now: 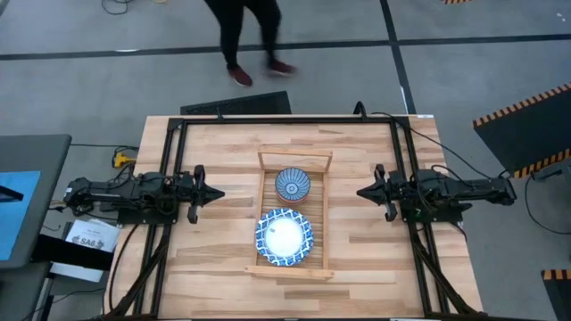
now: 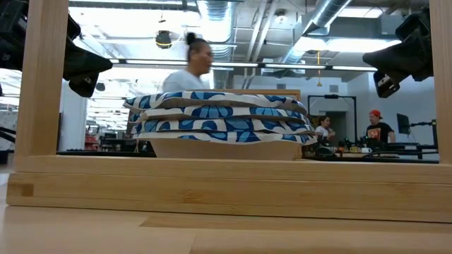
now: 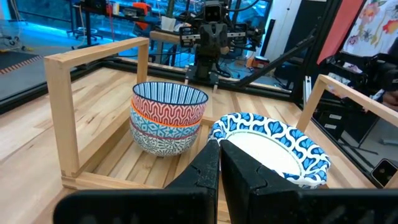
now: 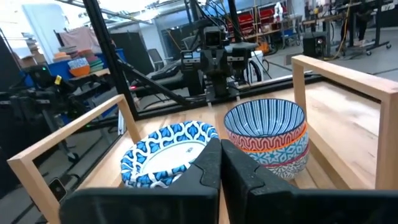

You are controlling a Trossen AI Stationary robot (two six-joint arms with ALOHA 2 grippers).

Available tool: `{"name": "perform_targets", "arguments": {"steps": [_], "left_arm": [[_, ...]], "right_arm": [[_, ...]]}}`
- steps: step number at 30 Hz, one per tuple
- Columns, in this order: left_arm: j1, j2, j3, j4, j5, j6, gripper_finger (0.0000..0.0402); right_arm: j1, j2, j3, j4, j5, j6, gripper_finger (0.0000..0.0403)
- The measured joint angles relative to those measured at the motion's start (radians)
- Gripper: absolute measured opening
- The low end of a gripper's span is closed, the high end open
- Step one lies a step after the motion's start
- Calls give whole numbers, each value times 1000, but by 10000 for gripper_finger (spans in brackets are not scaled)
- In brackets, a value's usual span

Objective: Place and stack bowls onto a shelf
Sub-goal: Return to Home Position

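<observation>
A stack of wide shallow blue-and-white bowls (image 1: 284,237) sits on the near half of the slatted shelf (image 1: 264,198); the low view shows several nested (image 2: 222,120). A stack of smaller deep bowls (image 1: 293,185), dark-blue striped on top with orange and red below (image 3: 169,116), stands on the far half. My left gripper (image 1: 217,192) hovers shut, left of the shelf. My right gripper (image 1: 361,192) hovers shut, right of the shelf. Neither touches a bowl.
The shelf has raised wooden end frames (image 3: 65,112) (image 4: 339,74) on its near and far ends. A black frame (image 1: 285,119) borders the plank table. A person (image 1: 250,36) walks on the floor beyond the far edge; others show in the room behind.
</observation>
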Motion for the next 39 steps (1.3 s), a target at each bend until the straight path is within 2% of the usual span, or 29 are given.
{"name": "perform_targets", "arguments": {"steps": [8,39], "left_arm": [[0,0,0,-1,0,0,0],[0,0,1,-1,0,6,0]], "right_arm": [[0,0,0,-3,0,103,41],[0,0,-2,-6,0,104,44]]}}
